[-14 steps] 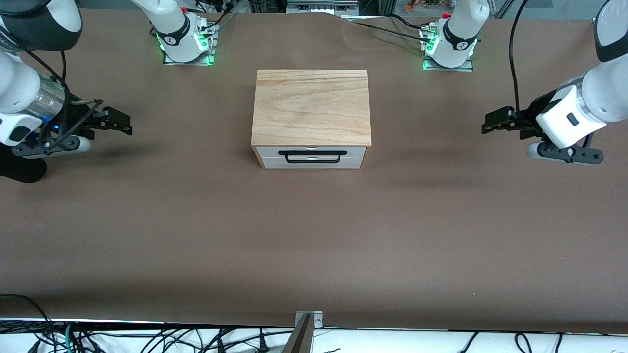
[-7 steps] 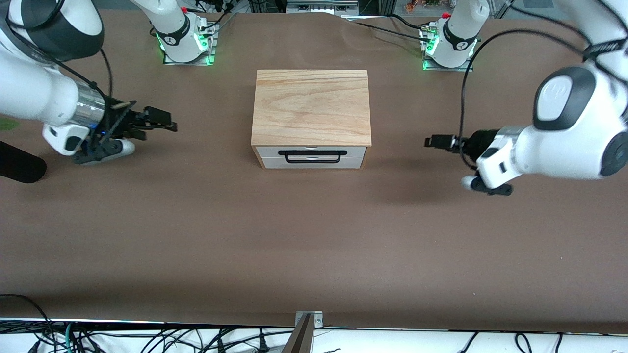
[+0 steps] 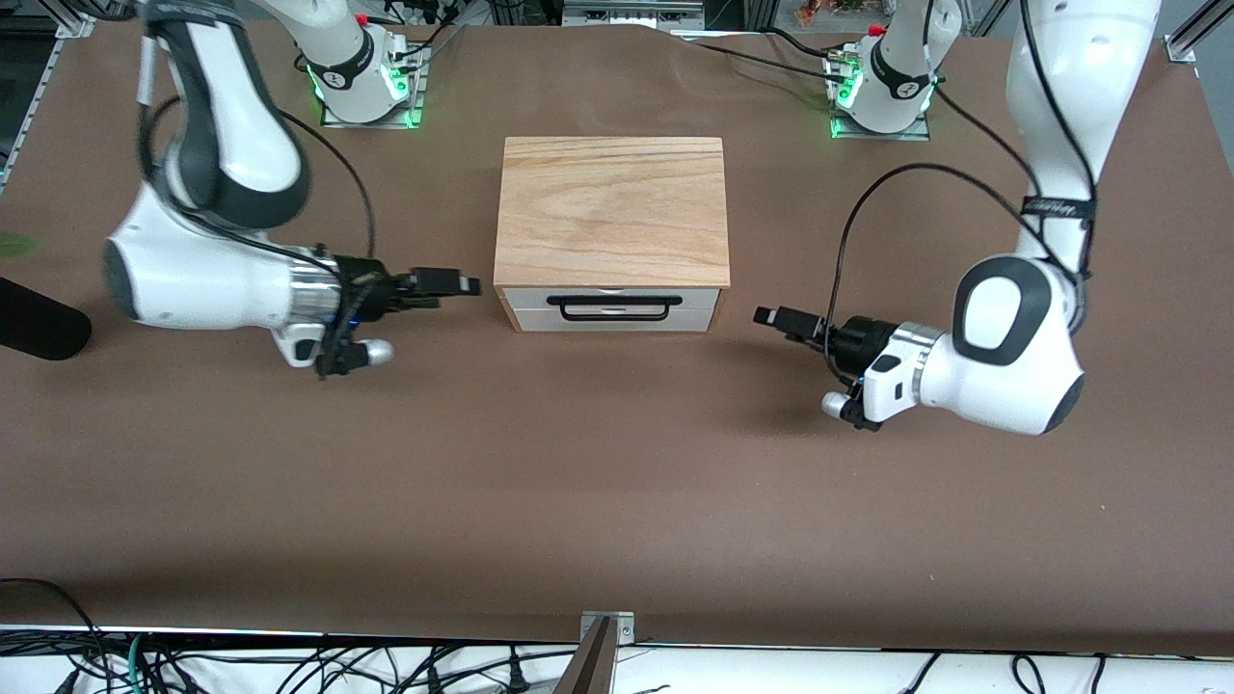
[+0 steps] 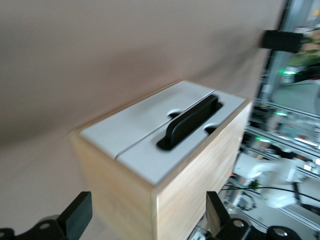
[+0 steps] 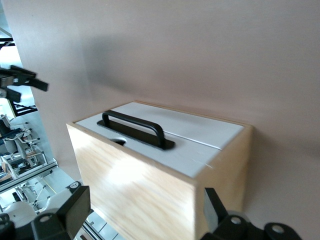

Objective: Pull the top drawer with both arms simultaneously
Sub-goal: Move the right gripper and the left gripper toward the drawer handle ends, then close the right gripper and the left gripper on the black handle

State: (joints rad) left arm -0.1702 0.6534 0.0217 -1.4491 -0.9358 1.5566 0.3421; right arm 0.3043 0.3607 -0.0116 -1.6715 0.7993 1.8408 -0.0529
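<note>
The wooden box point(image 3: 611, 214) sits in the upper middle of the front view, on the brown table point(image 3: 617, 482). The top drawer point(image 3: 613, 298) is in its front face, pushed all the way in, so its inside is hidden. A black handle point(image 3: 608, 307) runs across the white front; two handles seem to sit close together there, and it is hard to tell them apart.

The left gripper point(image 3: 768, 315) is at the middle right of the front view, beside the box and not touching it. Its fingers point(image 4: 75, 215) are spread wide, with the box showing between them, and they are cut off at the frame's lower edge.

The right gripper point(image 3: 469, 285) is at the middle left, just beside the box. Its fingers point(image 5: 72, 207) are wide apart too, and holding nothing
</note>
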